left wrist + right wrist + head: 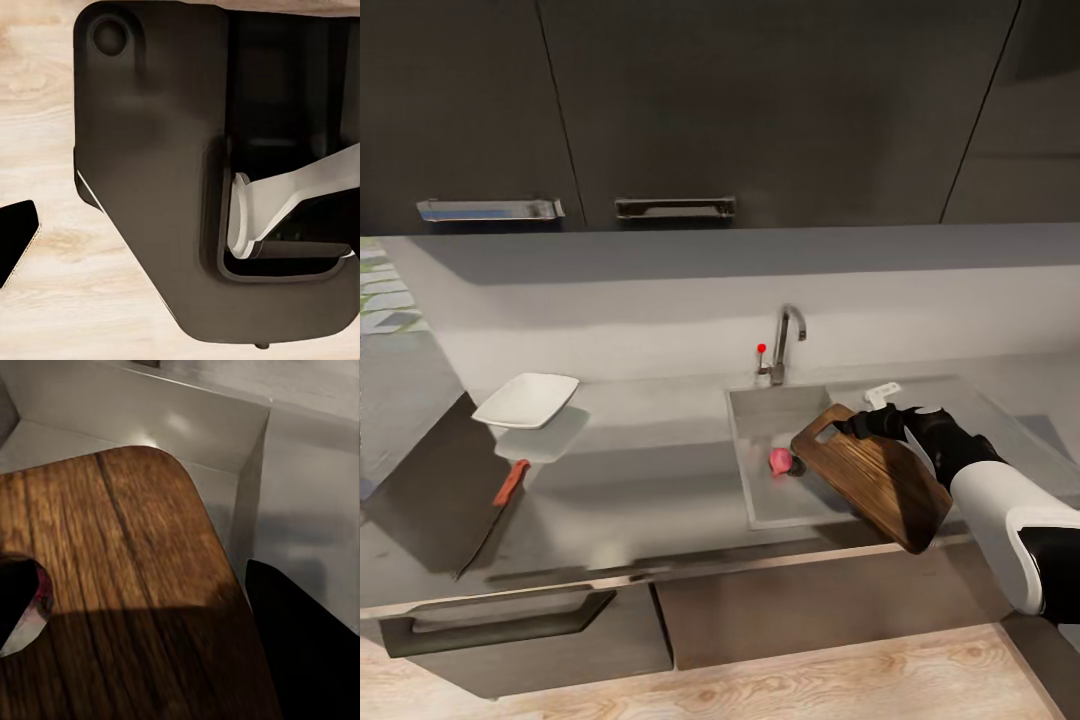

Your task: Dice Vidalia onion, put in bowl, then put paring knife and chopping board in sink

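Observation:
My right gripper (868,425) is shut on the chopping board (875,480), gripping its long edge near the slot-handle end. The dark brown board hangs tilted above the right part of the sink (755,415). In the basin lies the pinkish-red Vidalia onion (780,460), right beside the board's handle corner. In the right wrist view the chopping board (127,585) is close up, with the Vidalia onion (34,611) peeking through its handle hole. The paring knife (510,482) with its red-orange handle lies on the countertop (640,480) at the left. Behind it stands the white bowl (526,400).
A chrome tap (788,345) with a red dot rises behind the sink. Dark wall cabinets (670,100) hang overhead. A dark shadow covers the counter's left end. The left wrist view looks down on the robot's dark base (165,187) and light wooden floor (45,112).

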Robot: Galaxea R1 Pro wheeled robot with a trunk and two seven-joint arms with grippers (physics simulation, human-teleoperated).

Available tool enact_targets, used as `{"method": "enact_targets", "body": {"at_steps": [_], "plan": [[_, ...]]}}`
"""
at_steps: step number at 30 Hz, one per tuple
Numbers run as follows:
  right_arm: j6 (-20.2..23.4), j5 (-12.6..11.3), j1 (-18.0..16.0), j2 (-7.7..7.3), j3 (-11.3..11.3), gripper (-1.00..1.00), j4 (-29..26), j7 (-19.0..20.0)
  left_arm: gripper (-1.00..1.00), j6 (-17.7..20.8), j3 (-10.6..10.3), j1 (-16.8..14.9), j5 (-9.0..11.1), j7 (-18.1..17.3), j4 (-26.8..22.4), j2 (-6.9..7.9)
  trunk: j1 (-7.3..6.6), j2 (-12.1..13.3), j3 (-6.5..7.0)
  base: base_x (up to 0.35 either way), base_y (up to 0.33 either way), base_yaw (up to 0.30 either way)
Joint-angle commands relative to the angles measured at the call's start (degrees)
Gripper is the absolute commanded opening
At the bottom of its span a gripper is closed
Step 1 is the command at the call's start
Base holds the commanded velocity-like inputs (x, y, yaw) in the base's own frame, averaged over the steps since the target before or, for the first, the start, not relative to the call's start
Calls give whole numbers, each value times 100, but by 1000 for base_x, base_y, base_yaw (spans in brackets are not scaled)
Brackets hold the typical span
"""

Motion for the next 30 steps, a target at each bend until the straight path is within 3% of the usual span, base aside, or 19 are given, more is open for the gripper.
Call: {"method": "enact_targets", "body": {"at_steps": [1, 12, 30], "plan": [[28, 3, -5, -5, 29, -100, -13, 12, 100, -5, 4, 1, 7, -20, -8, 0, 3, -12, -10, 0, 257, 0], [28, -6, -5, 18, 29, -100, 42, -305, 100, -6, 4, 1, 7, -20, -8, 0, 3, -12, -10, 0, 256, 0], [24, -22, -5, 17, 29, -100, 56, -292, 100, -4, 4, 1, 7, -20, 1, 0, 3, -12, -10, 0, 260, 0]]}}
